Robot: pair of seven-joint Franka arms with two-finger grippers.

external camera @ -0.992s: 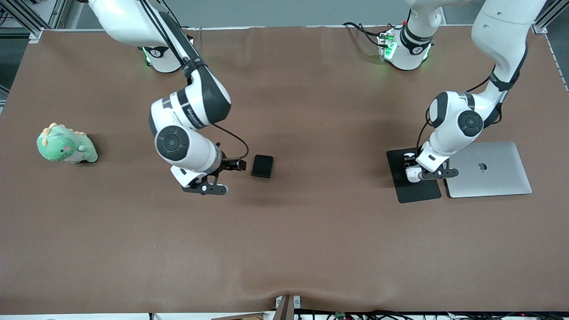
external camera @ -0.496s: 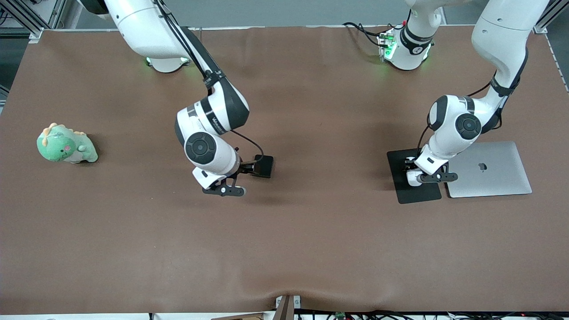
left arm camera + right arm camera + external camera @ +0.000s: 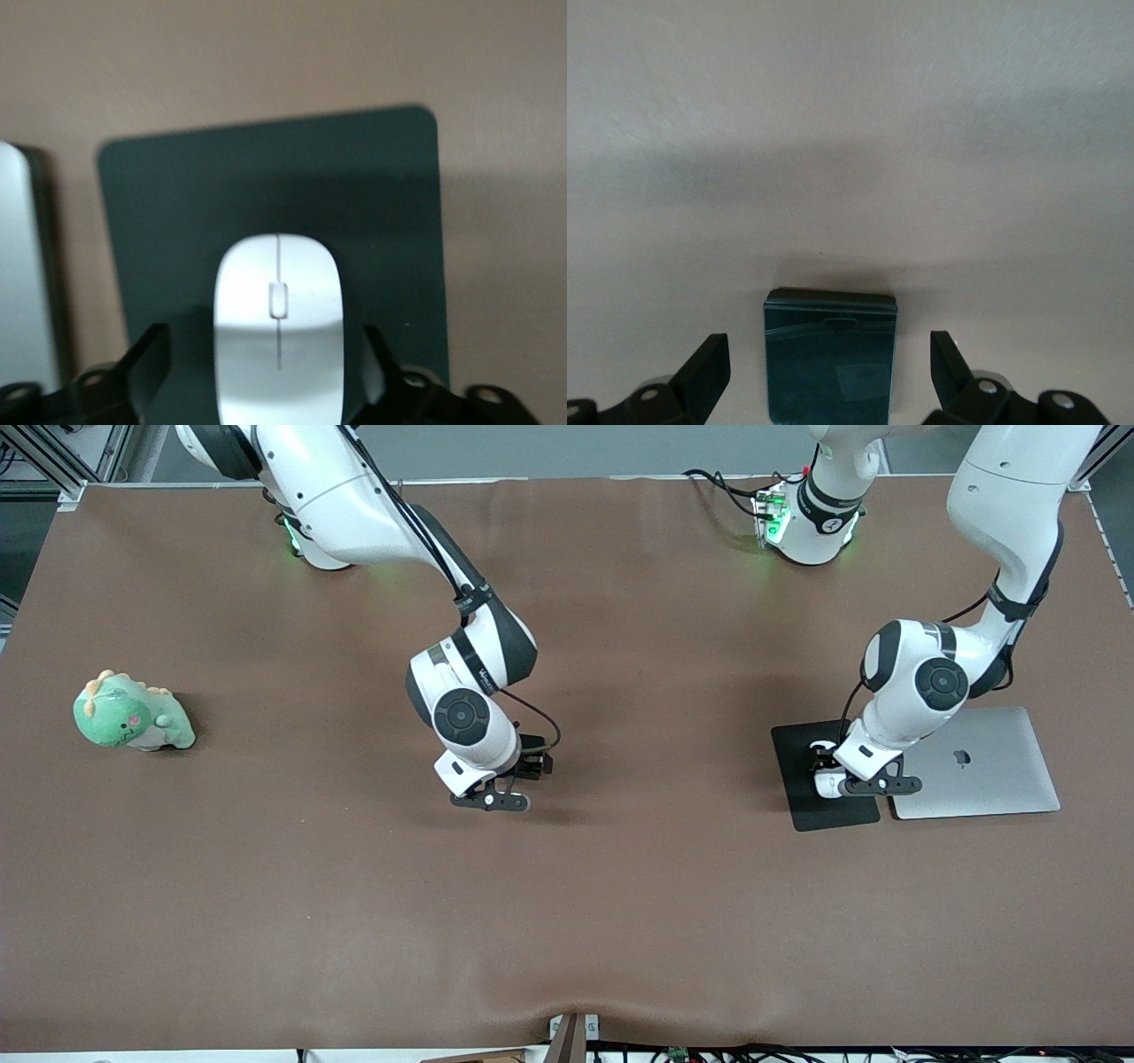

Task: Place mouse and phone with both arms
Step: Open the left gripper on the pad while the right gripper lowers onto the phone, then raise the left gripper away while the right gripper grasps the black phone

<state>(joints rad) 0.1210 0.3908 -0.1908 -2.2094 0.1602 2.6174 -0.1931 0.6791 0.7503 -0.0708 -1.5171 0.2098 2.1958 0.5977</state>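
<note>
The left gripper (image 3: pixel 266 372) is seen low over the black pad (image 3: pixel 177 204), fingers (image 3: pixel 146 354) spread apart, with the mouse (image 3: pixel 277 328) lying on the pad between them and gaps visible on both sides. The mouse is judged set down and let go, on the pad just beside the closed laptop (image 3: pixel 974 762). From here a straight lift is called for, so that the glossy shell is not dragged along the pad.

The right gripper (image 3: pixel 830 367) is held over the phone (image 3: pixel 830 363), jaws apart and straddling it; the slab lies flat on the brown table (image 3: pixel 620 912) directly below, untouched by either finger as far as can be told. The pick of the phone is judged to be the step in hand: a descent is needed, then a squeeze across the short sides.

In the front view the phone is hidden under the right arm's wrist, and only a white sliver of the mouse (image 3: pixel 826 782) is shown below the left gripper (image 3: pixel 842 779); both are laid plain in the wrist views. The green dinosaur toy (image 3: pixel 131 713), well apart toward the right arm's end of the table, is shown by the front view alone, as is the right gripper (image 3: pixel 509 784) near the table's middle.
</note>
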